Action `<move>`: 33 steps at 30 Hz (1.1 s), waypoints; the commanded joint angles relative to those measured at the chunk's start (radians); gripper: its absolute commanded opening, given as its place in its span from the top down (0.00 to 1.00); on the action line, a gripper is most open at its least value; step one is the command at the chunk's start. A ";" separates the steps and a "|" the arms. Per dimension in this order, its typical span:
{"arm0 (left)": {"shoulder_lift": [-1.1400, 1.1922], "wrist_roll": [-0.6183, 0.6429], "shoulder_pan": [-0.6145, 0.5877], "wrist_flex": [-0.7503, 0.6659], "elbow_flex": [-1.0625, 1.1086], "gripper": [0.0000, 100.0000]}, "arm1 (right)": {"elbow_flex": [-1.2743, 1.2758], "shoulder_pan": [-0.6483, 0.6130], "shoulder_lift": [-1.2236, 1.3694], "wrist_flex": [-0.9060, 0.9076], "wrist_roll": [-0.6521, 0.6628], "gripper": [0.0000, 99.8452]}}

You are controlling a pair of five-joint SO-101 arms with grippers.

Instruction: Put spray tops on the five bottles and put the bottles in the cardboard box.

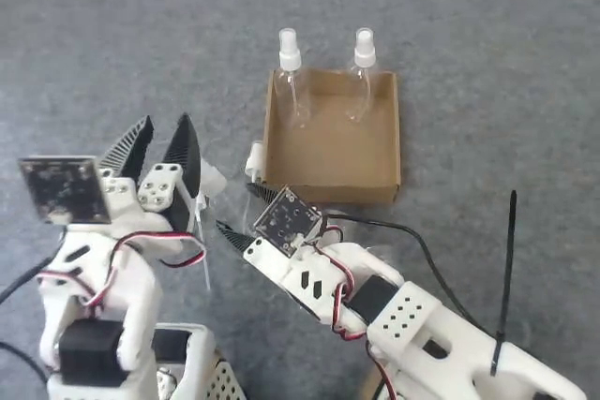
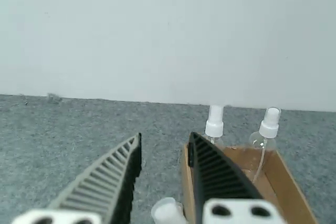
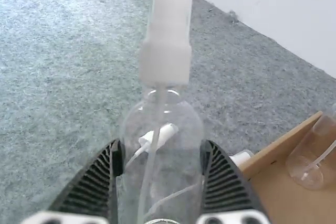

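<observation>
Cardboard box (image 1: 328, 152): two topped bottles (image 1: 292, 91) inside; third bottle (image 3: 160, 119), top fitted, clamped in right gripper (image 3: 161, 150); left gripper (image 1: 161, 152) jaws apart; seemingly three left to box

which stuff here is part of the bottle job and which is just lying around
Job:
cardboard box
two capped bottles standing in it
third capped bottle, held in the right gripper
left gripper, open

Just lying about:
grey carpet
black cable
</observation>
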 commanded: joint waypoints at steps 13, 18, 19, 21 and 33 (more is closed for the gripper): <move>0.002 -0.089 -0.052 -0.129 0.170 0.94 | -0.012 0.035 -0.048 -0.015 -0.015 0.99; 0.002 -0.091 0.038 -0.117 0.211 0.94 | -0.012 0.038 -0.048 -0.015 -0.015 0.99; 0.002 -0.098 0.058 -0.107 0.216 0.94 | -0.012 0.038 -0.048 -0.015 -0.015 0.99; 0.002 -0.127 0.087 -0.083 0.216 0.94 | -0.012 0.038 -0.048 -0.015 -0.015 0.99; 0.002 -0.140 0.143 0.055 0.142 0.94 | -0.012 0.039 -0.048 -0.015 -0.015 0.99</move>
